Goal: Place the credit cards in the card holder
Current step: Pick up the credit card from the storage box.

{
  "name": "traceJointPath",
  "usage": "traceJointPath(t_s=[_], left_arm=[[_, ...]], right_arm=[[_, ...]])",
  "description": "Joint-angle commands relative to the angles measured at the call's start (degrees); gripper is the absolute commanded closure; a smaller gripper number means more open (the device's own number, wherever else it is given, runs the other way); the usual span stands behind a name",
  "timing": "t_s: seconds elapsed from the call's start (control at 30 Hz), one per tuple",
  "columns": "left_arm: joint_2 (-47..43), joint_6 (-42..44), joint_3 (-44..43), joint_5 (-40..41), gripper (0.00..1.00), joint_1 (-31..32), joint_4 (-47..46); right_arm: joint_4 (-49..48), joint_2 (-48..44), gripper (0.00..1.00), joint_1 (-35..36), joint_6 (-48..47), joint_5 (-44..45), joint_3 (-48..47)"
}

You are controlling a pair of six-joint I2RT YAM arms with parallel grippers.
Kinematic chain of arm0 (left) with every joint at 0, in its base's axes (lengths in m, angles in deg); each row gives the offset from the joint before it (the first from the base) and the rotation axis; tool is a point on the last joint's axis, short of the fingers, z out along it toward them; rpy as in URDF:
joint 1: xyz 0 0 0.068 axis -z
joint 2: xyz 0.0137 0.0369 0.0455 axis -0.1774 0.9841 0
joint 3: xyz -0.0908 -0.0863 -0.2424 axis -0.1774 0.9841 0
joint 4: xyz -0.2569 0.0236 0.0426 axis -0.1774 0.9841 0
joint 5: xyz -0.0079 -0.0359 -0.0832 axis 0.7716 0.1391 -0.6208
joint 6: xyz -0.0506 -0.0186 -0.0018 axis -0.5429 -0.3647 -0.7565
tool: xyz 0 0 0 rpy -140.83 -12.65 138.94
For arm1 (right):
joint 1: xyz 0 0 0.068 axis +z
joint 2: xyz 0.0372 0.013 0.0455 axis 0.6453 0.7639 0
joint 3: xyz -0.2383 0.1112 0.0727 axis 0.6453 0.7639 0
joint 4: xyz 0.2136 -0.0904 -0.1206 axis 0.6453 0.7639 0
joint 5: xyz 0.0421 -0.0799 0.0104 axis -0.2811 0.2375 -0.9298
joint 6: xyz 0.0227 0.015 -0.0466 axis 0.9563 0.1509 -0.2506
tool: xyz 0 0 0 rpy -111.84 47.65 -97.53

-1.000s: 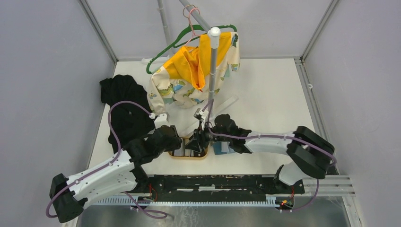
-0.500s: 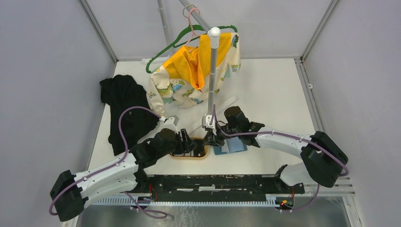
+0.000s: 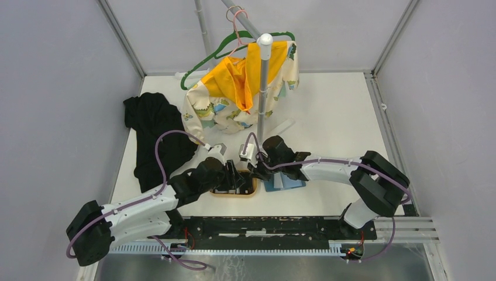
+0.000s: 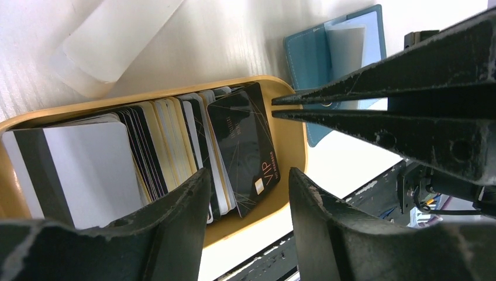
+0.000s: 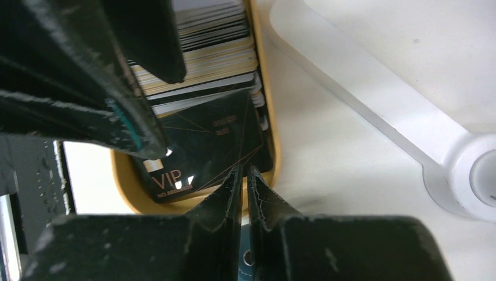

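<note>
The credit cards [image 4: 175, 146] stand packed on edge in a tan oval tray [image 3: 233, 192], a black VIP card [image 4: 243, 146] leaning at their right end. That same VIP card [image 5: 205, 146] faces the right wrist camera. The teal card holder [image 3: 285, 181] lies open to the right of the tray, and its pale inside [image 4: 351, 47] shows. My left gripper [image 4: 248, 175] is open over the tray's near side, with nothing between its fingers. My right gripper [image 5: 244, 170] is shut to a thin slit at the tray's right rim, beside the VIP card; I see nothing in it.
A white clothes-rack foot [image 5: 362, 88] and round base [image 5: 474, 175] lie just behind the tray. The upright pole [image 3: 263, 88] carries a yellow and patterned garment [image 3: 240, 93] on hangers. Black cloth [image 3: 155, 134] lies at the left. A black rail [image 3: 263, 225] runs along the near edge.
My right gripper has gone from open to nearly shut and has come down to the tray's right rim. My left gripper has reached farther over the tray.
</note>
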Motion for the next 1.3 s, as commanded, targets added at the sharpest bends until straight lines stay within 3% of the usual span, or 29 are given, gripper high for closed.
traceJointPath(t_s=[0.0, 0.6, 1.27], left_arm=[[1.5, 0.3, -1.5, -1.6, 0.42, -0.1, -3.9], [7.6, 0.5, -2.5, -4.5, 0.44, 0.0, -8.1], [11.3, -0.2, -4.1, -3.1, 0.66, 0.2, -9.5]], right_arm=[[-1.3, 1.8, 0.88, 0.1, 3.9, 3.1, -2.3], [-0.9, 5.1, 0.88, 0.0, 8.3, 0.3, -3.0], [-2.8, 4.7, 0.87, -2.9, 12.6, -6.4, -2.0]])
